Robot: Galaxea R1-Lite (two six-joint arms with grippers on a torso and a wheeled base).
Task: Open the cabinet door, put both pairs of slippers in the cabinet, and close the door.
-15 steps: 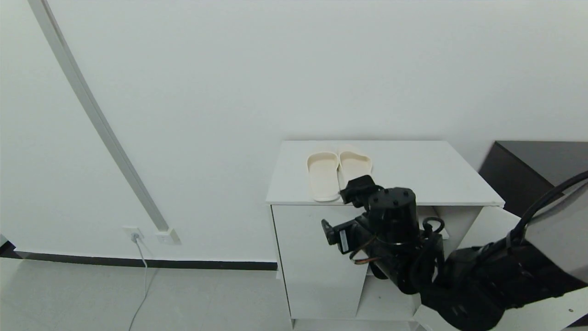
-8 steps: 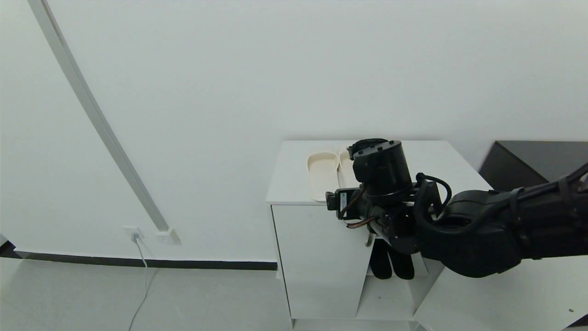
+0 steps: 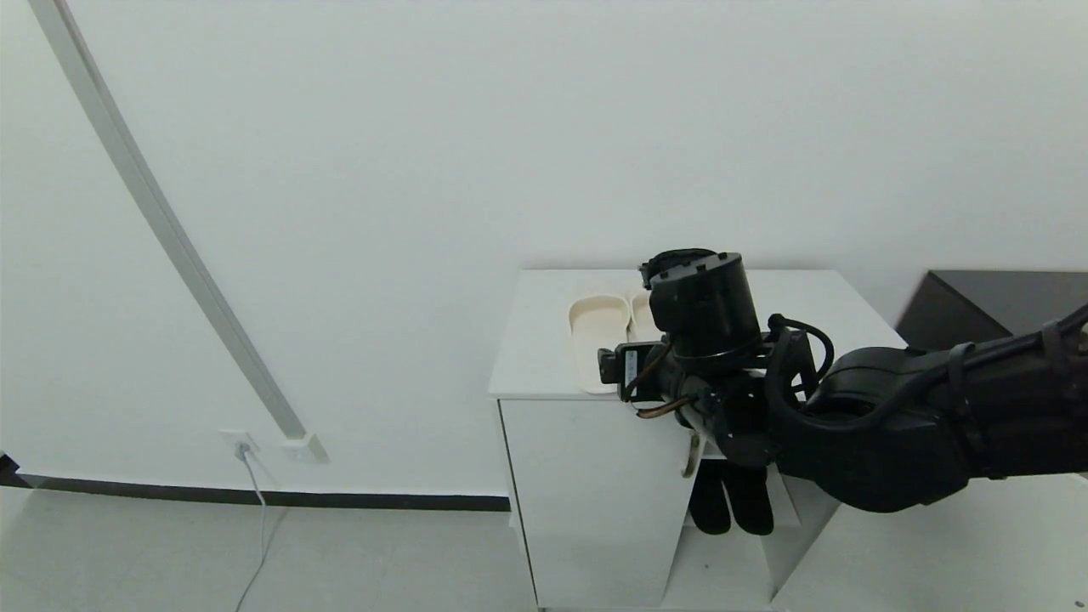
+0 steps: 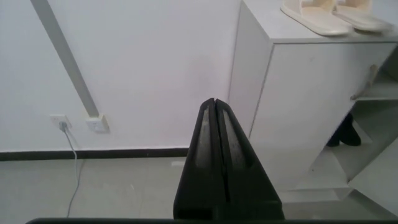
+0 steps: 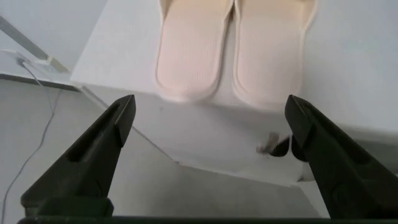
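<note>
I have the right gripper (image 5: pixel 209 106) over the cream slippers (image 5: pixel 189 59) on top of the cabinet (image 3: pixel 586 493), jaws wide apart to straddle the pair. The black slippers (image 3: pixel 731 508) already sit inside it. The left gripper (image 4: pixel 215 109) hangs low beside it, jaws together, out of the way.

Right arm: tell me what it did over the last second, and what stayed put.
The right arm rose from in front of the open compartment until the right gripper, fingers spread, hangs over the cream slippers on the cabinet top. Nothing was gripped. The camera shifted slightly. The cream slippers, the black slippers inside and the open door stayed put.
</note>
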